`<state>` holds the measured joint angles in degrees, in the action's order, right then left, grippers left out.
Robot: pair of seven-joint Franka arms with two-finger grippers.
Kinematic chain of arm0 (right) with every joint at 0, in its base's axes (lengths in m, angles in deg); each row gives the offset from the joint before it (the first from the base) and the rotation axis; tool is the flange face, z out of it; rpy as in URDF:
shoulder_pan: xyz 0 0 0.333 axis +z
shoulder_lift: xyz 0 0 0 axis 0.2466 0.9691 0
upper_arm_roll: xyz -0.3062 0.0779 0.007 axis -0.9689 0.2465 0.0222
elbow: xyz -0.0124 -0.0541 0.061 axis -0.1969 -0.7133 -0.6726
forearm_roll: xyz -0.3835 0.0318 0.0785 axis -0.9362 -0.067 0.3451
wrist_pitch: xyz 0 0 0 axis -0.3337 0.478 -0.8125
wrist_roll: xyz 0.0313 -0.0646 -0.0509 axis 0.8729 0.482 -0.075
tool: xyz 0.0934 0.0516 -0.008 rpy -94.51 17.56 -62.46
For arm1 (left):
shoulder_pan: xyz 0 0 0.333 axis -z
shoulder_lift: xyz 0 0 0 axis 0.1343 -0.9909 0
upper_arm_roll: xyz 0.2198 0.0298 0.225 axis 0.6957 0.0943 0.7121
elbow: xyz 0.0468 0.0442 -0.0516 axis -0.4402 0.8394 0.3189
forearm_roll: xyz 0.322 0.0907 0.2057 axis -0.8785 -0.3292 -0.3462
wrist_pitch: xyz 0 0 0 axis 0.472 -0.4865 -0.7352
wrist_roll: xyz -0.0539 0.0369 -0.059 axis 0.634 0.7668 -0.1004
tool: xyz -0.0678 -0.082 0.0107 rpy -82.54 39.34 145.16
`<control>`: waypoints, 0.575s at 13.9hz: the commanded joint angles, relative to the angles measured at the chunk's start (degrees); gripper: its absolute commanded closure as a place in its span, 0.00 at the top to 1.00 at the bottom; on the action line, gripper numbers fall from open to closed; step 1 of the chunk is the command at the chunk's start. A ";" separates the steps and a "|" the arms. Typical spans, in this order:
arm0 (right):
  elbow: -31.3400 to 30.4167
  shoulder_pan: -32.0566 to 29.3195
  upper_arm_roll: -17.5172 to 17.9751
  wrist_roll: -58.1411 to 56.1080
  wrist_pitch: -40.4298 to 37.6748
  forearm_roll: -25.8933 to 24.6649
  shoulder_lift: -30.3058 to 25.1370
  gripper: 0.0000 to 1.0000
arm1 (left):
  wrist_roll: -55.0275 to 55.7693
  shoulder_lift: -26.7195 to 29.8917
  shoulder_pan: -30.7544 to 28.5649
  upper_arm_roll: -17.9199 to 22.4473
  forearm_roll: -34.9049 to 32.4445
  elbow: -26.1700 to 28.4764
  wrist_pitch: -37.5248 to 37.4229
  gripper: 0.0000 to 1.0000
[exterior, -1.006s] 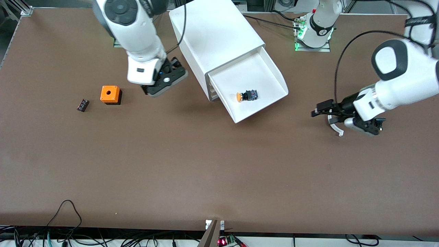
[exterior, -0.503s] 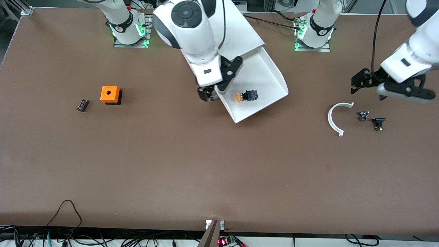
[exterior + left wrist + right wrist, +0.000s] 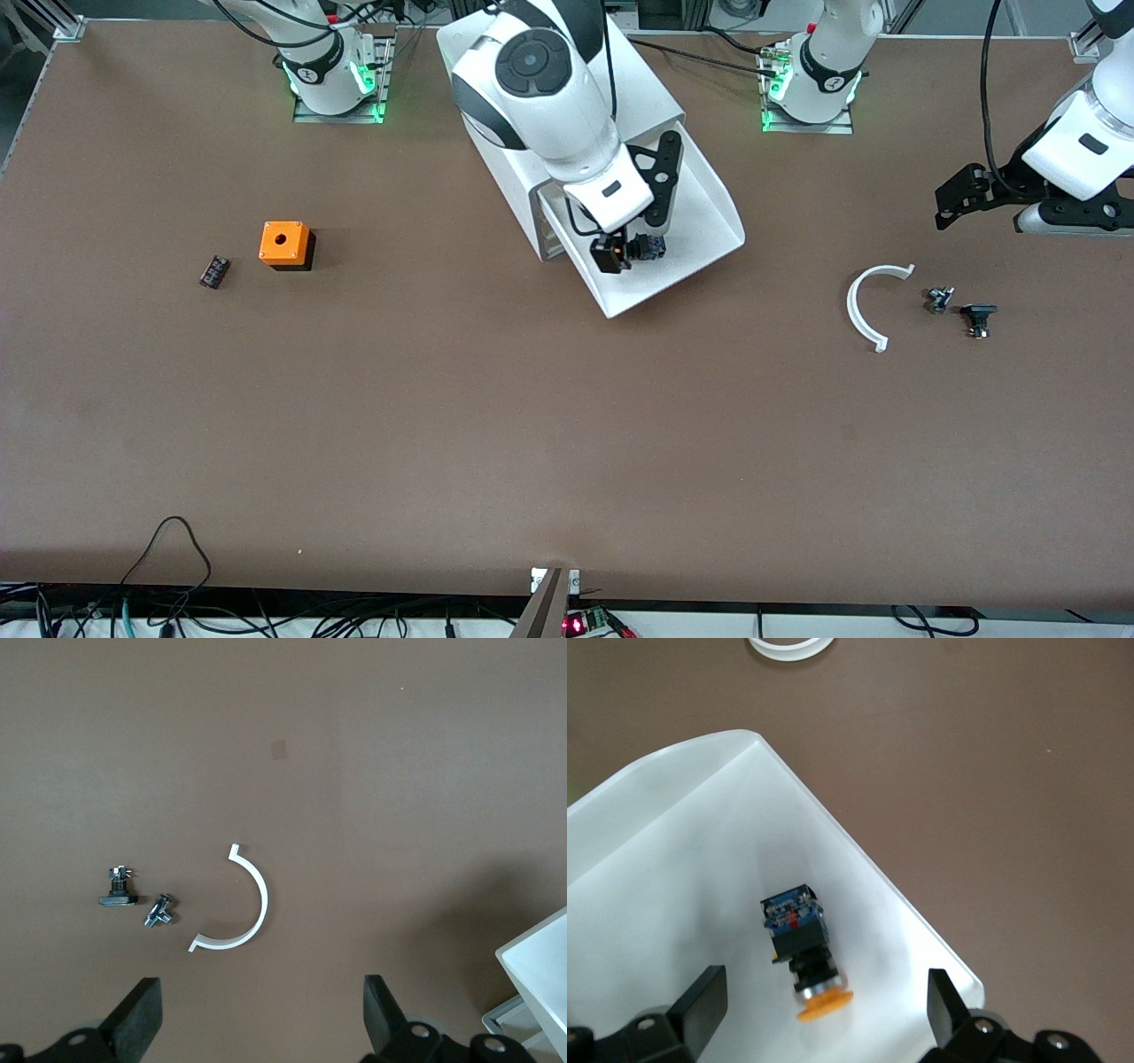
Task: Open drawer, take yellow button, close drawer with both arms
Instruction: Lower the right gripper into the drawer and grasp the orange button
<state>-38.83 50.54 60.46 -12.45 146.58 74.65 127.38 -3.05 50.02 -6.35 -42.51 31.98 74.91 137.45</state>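
I have the right gripper (image 3: 631, 237) hanging over the open drawer (image 3: 709, 208), its fingers (image 3: 700, 1001) spread wide on either side of the button (image 3: 799, 945), which lies on its side on the drawer floor, orange cap toward the drawer's side wall. Nothing is gripped yet; as I read it, the wide spread is there so the fingers can drop past the small black body and close across it.

The drawer stands pulled well out of the white cabinet (image 3: 567, 80), which sits near the middle of the desk's robot-side edge, its front angled toward the left arm's end. That leaves the tray clear for a reach from above.

The left gripper (image 3: 983, 190) waits at the left arm's end of the desk, fingers (image 3: 137, 1019) wide and empty, above a white curved piece (image 3: 244, 904) and two small dark parts (image 3: 137, 899). I judge it is parked there clear of the pick, ready for closing the drawer.
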 commanded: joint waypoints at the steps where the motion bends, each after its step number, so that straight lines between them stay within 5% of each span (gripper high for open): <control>1: 2.95 2.05 -0.59 -2.94 -0.60 -0.04 3.01 1.00 | 1.06 -0.86 0.45 0.12 -1.40 -1.74 -1.02 1.00; 8: 2.33 3.03 -1.57 -8.22 -7.72 -0.21 3.36 1.00 | 1.06 -0.94 0.45 0.12 -1.14 -1.83 -0.84 1.00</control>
<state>-38.36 52.84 59.48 -18.93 140.57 74.55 129.90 -2.92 49.95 -6.35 -42.51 31.98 74.82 137.46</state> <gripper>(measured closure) 0.000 0.000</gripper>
